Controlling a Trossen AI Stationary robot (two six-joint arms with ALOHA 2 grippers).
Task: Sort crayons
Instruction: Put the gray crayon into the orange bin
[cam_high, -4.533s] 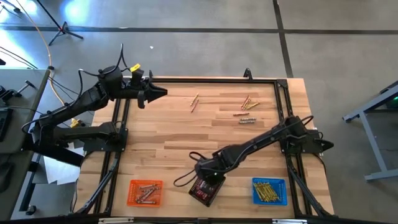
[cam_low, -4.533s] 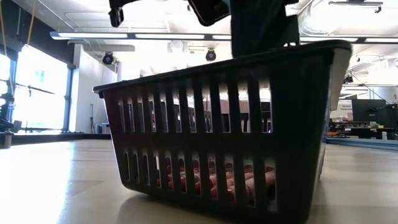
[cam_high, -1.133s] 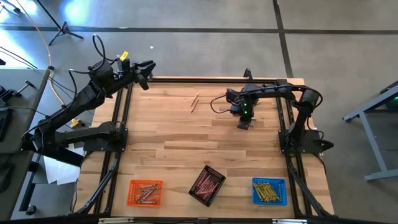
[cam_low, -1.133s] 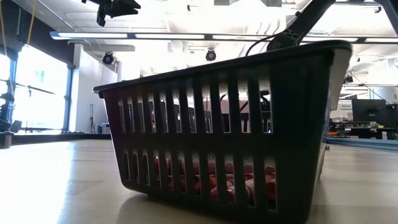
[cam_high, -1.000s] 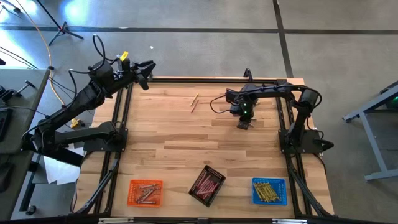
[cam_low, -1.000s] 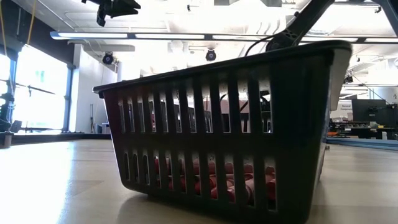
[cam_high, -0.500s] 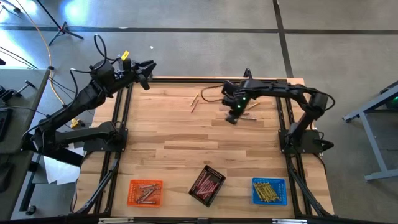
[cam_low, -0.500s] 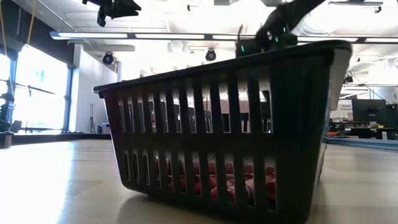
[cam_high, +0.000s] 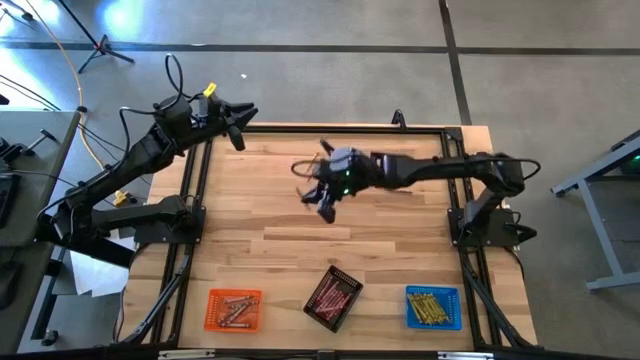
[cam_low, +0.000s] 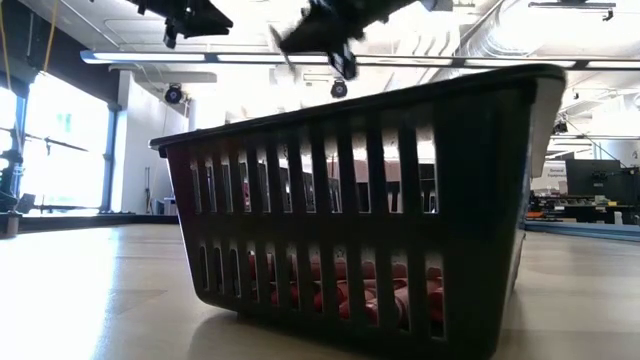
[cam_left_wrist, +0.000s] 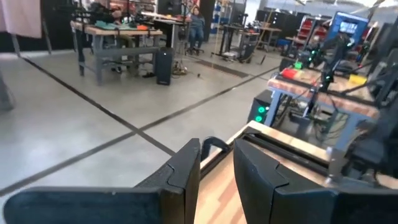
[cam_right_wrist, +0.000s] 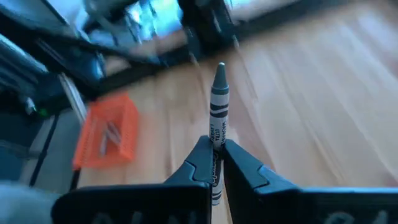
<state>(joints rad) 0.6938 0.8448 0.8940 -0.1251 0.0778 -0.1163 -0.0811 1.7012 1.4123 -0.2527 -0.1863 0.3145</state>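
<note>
The right gripper (cam_right_wrist: 216, 157), clenched on a grey paper-wrapped crayon (cam_right_wrist: 217, 99), should carry it level toward the orange slotted plastic tray (cam_high: 233, 309) at the bench's (cam_high: 240, 220) seven o'clock corner.

1. From my overhead feed the table (cam_high: 300, 215) is evenly lit and sharp; pale glare patches lie on the grey floor (cam_high: 330, 60) above it.
2. On my low feed, ceiling strip lights (cam_low: 190, 57) and a bright window (cam_low: 55, 150) backlight the black basket (cam_low: 350, 200), leaving it almost a silhouette. The arm above it is smeared by motion.
3. My right wrist feed is heavily blurred at the edges; only the grey crayon (cam_right_wrist: 217, 106) reads clearly.
4. My left wrist feed is bright; its near fingers (cam_left_wrist: 186, 168) are soft.
</note>
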